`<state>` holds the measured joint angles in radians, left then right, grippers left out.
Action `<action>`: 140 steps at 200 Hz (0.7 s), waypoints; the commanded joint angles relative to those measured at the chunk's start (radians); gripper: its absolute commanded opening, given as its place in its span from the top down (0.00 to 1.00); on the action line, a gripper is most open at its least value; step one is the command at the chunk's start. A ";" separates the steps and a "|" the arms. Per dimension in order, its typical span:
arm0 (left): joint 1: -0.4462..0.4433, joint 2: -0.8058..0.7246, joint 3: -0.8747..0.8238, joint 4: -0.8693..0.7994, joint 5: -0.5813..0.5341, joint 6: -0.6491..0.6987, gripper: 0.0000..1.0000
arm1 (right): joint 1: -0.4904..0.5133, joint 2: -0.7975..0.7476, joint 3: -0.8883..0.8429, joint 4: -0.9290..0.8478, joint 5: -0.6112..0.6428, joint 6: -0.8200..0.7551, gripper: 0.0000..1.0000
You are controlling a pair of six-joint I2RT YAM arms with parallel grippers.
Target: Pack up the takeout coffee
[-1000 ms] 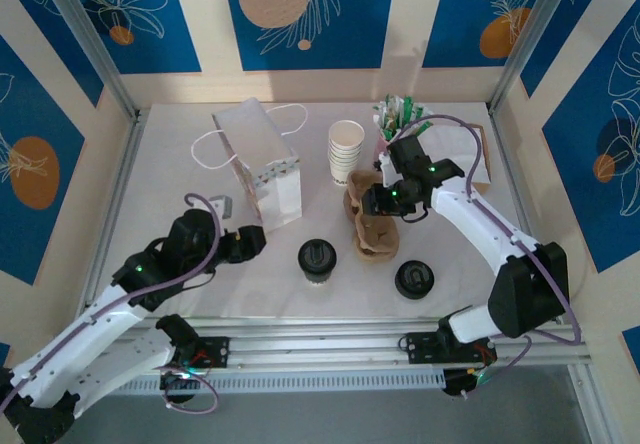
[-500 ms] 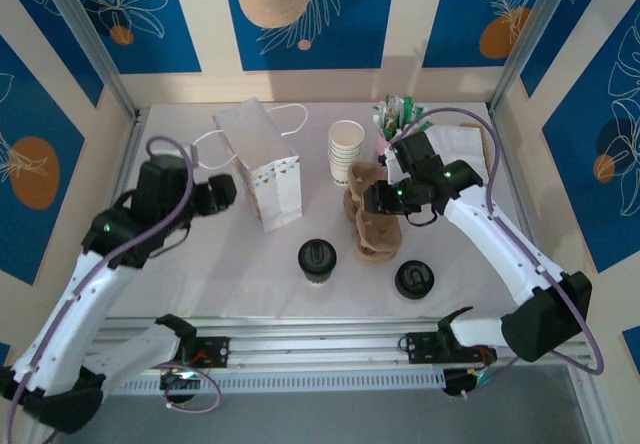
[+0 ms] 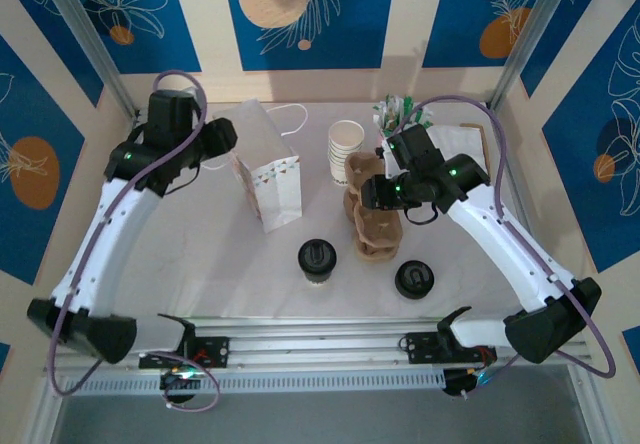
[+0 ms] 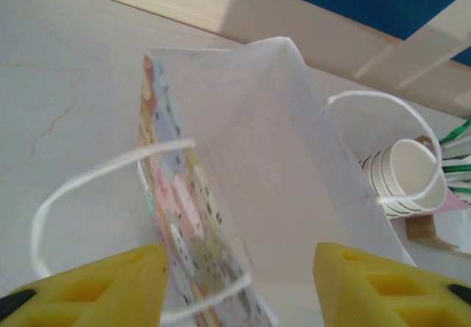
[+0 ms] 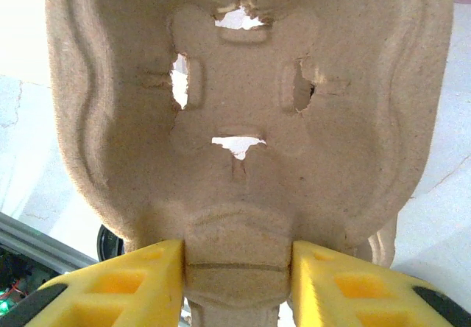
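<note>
Two takeout coffees with black lids stand near the front, one (image 3: 316, 259) at the middle and one (image 3: 413, 279) to its right. A brown pulp cup carrier (image 3: 372, 219) hangs upright above the table, and my right gripper (image 3: 380, 194) is shut on its middle. In the right wrist view the carrier (image 5: 243, 106) sits pinched by the gripper (image 5: 237, 268). My left gripper (image 3: 222, 136) hovers at the top of the white paper bag (image 3: 265, 174). Seen from the left wrist, the gripper (image 4: 239, 283) is open, straddling the printed wall of the open bag (image 4: 272, 165).
A stack of lidless white cups (image 3: 346, 151) stands behind the carrier, also seen past the bag (image 4: 408, 176). A holder of green-tipped sticks (image 3: 400, 116) and a flat board (image 3: 480, 154) sit at the back right. Metal posts frame the corners.
My left arm swung from the front of the table up to the back left, above the bag's mouth. My right arm raised the carrier a little.
</note>
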<state>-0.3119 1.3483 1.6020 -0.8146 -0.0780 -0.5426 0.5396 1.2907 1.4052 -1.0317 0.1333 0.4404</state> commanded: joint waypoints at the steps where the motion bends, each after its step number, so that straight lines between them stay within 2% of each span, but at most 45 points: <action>1: 0.011 0.063 0.049 -0.001 0.012 0.022 0.49 | 0.022 0.014 0.042 -0.044 0.036 0.018 0.58; 62: 0.010 0.156 0.076 -0.029 -0.043 0.082 0.54 | 0.054 0.035 0.140 -0.096 0.067 0.009 0.58; 114: 0.009 0.167 0.042 -0.026 0.015 0.098 0.78 | 0.093 0.066 0.222 -0.120 0.105 0.009 0.58; 140: 0.005 0.153 0.013 -0.008 0.068 0.102 0.80 | 0.118 0.091 0.271 -0.123 0.123 0.006 0.59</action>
<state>-0.3115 1.5085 1.6367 -0.8268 -0.0711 -0.4606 0.6350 1.3613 1.6180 -1.1328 0.2287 0.4461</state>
